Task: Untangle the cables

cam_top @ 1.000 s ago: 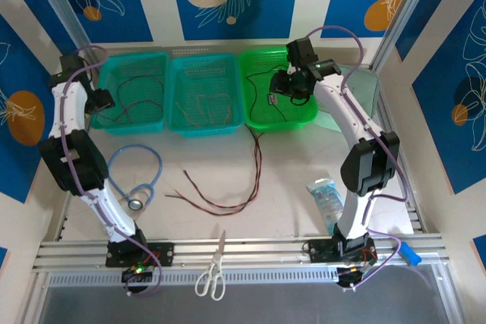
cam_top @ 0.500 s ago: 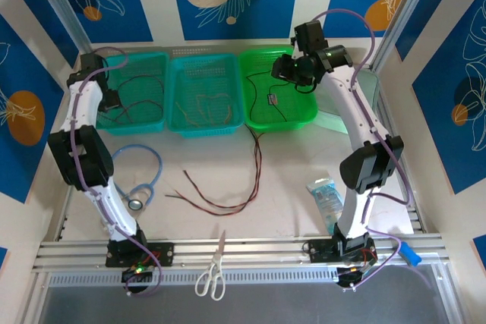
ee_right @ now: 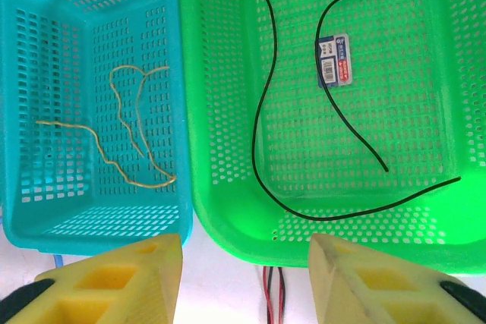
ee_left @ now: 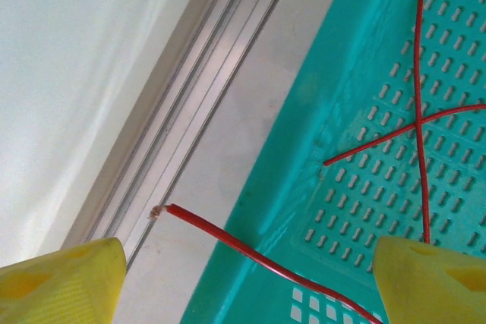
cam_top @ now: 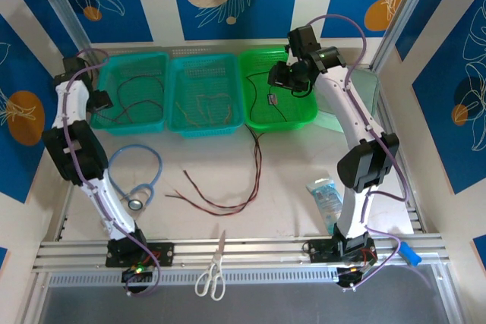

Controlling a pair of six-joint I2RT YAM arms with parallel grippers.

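Left side:
- Left fingers [ee_left: 61,282] are spread wide and grip nothing. They hang over the outer left rim of the left teal basket [ee_left: 334,89].
- The red cable [ee_left: 228,241] lies below the gap between them. Its frayed end pokes out past the rim toward the aluminium rail [ee_left: 190,89].
- More red strands cross on the holed basket floor.

Right side:
- Right fingers [ee_right: 114,278] stand apart with nothing between them. They sit above the near walls of the green basket [ee_right: 228,210] and the middle blue basket [ee_right: 178,149].
- The black cable [ee_right: 260,111] loops loosely inside the green basket, with a small blue, white and red packet under it.
- The tan cable [ee_right: 121,111] lies curled on the blue basket's floor.

Desk, top view:
- A red-and-dark pair [cam_top: 258,165] runs from the green basket's near wall toward the arms, then curves left, with its ends lying free.
- From this height I cannot tell whether the two strands are twisted together.
- The stethoscope [cam_top: 137,180] lies to the left, apart from them.
- The scissors [cam_top: 213,267] rest across the front rail.
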